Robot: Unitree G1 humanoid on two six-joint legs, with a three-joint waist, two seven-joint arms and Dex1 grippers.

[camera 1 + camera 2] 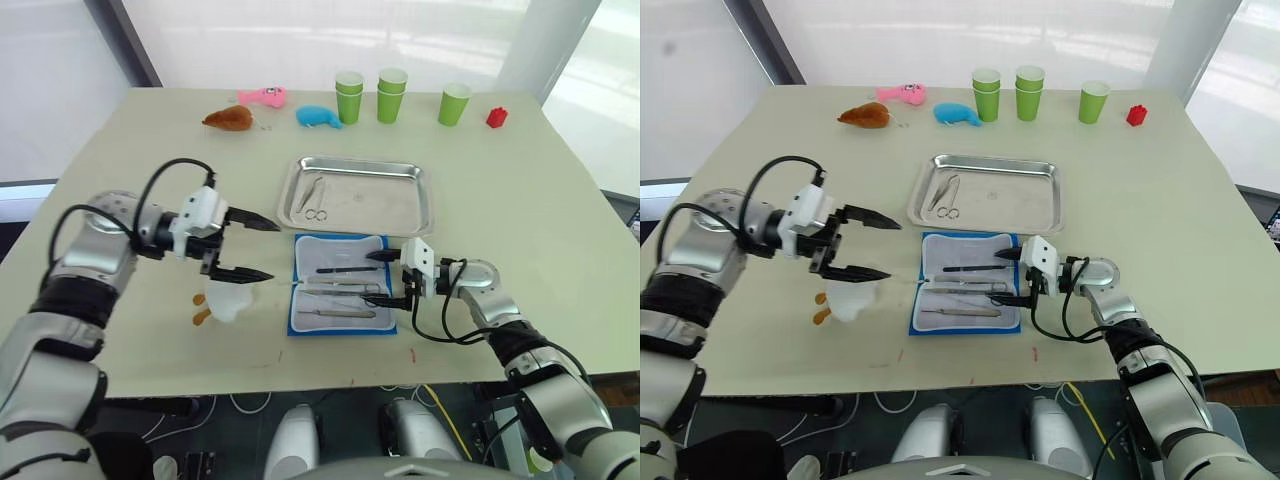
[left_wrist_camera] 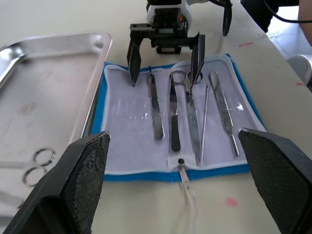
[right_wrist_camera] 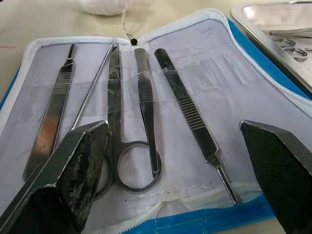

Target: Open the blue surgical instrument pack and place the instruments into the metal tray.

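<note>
Your blue surgical instrument pack (image 1: 341, 285) lies unzipped and flat on the counter (image 1: 520, 190), just beside the near rim of the metal tray (image 1: 357, 195). Most instruments (image 3: 146, 105) sit on its pale lining; a ring-handled pair (image 1: 312, 198) lies in the tray. Your right pincer (image 1: 380, 277) stands wide and empty over the pack's right edge. Your left pincer (image 1: 252, 248) hangs wide and empty, left of the pack.

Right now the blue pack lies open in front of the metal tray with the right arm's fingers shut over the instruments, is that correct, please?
Not quite: the right gripper is open, its fingers spread wide over the instruments, as the left wrist view shows. The rest holds: the blue pack lies open in front of the metal tray.
</note>
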